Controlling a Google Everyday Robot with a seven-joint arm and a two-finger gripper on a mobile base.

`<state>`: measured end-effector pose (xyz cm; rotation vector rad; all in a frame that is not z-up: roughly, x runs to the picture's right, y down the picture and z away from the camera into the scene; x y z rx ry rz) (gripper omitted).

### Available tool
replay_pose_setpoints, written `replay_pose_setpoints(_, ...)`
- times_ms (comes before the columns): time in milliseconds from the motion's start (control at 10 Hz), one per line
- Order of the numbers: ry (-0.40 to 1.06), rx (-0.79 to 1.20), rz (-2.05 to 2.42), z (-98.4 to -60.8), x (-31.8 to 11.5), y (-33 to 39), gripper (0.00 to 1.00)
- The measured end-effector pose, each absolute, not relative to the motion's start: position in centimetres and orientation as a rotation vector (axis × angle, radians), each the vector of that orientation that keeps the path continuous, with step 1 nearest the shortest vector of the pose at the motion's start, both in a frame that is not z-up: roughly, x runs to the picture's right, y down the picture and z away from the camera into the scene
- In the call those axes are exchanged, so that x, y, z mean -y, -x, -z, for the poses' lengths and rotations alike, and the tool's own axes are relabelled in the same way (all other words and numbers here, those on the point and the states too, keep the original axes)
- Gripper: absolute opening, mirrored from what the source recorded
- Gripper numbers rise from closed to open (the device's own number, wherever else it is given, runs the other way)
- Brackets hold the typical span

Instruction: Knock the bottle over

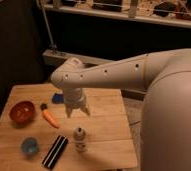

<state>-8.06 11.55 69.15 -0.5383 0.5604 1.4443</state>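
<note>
Bottle [79, 138]: upright on bench [109, 135].
Claw [77, 113]: open, empty, just above the bottle.
Carrot [50, 116]: left of the bottle.

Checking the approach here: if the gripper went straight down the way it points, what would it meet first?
Probably the bottle, standing just below the gripper in the picture; depth is unclear, so it could reach the table behind it instead.

We see a smooth cream-white arm [114, 75], thick and rounded, dotted with small dark holes; its white pincer [77, 114], fingers [69, 112] apart, hangs above the worktop [106, 132].
</note>
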Motion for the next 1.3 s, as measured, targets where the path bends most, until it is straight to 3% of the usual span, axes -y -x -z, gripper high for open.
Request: replay_pose_setpoints(1300, 0.592, -0.543, -1.414, -63.6, -17.1, 7.6, 0.65)
